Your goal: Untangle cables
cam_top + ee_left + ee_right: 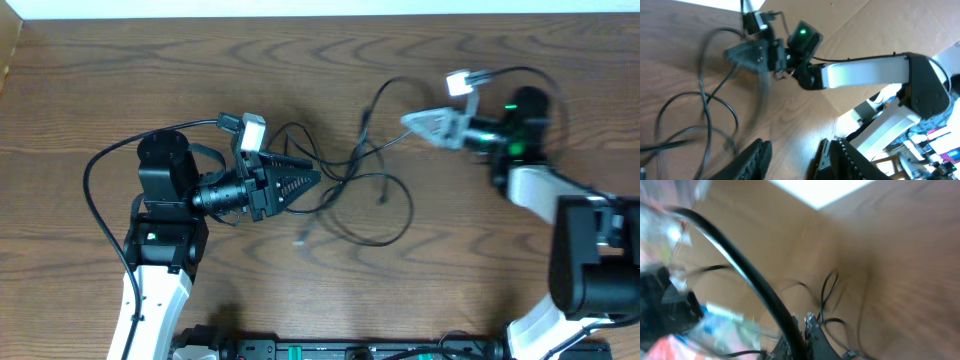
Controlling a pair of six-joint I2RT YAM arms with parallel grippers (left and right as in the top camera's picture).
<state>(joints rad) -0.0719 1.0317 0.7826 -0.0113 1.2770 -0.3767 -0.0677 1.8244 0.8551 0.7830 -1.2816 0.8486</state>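
Left pincer gapes released, right pincer clenched — cables sprawl lengthwise left-right between.

cables — loose loops | between left gripper | and right gripper

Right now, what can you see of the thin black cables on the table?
The thin black cables lie in loose crossing loops on the brown wooden table, between both arms. They look like flexible rubber-coated cords; a small pale plug end lies beside the tangle. The right tool is shut on one raised, blurred strand. The open left tool points at the tangle's left edge; contact unclear.
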